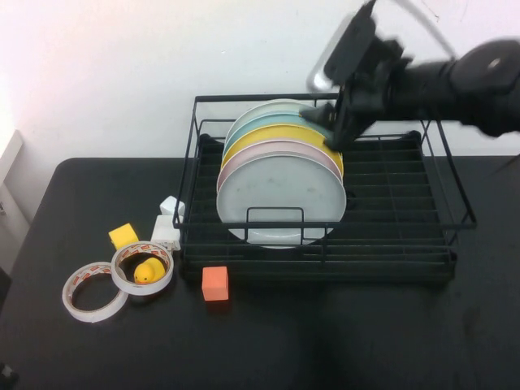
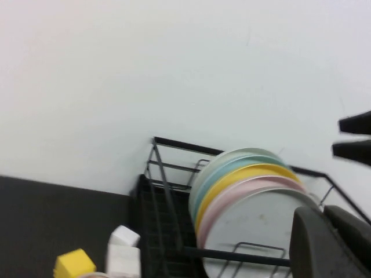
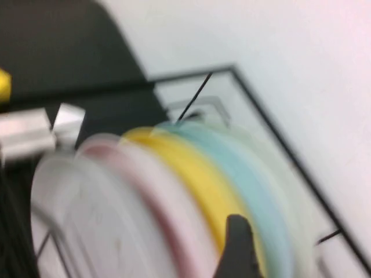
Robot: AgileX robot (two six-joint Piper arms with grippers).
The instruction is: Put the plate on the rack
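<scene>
The pale grey plate (image 1: pixel 280 195) stands upright in the front slot of the black wire rack (image 1: pixel 398 203). It also shows in the left wrist view (image 2: pixel 255 226) and the right wrist view (image 3: pixel 87 220). My right gripper (image 1: pixel 329 126) hovers over the upper right rims of the rear plates. It is open and empty, and its two separated fingers show in the left wrist view (image 2: pixel 348 137). One fingertip (image 3: pixel 235 237) shows in front of the yellow plate. My left gripper (image 2: pixel 323 215) is shut and empty, left of the rack (image 2: pixel 159 174) and out of the high view.
Behind the grey plate stand a pink plate (image 1: pixel 244 158), a yellow plate (image 1: pixel 260 138), a teal plate (image 1: pixel 268 123) and a pale plate (image 1: pixel 268 108). Left of the rack lie two tape rolls (image 1: pixel 93 291), a yellow duck (image 1: pixel 146 271), a yellow block (image 1: pixel 123 236), white blocks (image 1: pixel 166 223) and an orange cube (image 1: pixel 215 283).
</scene>
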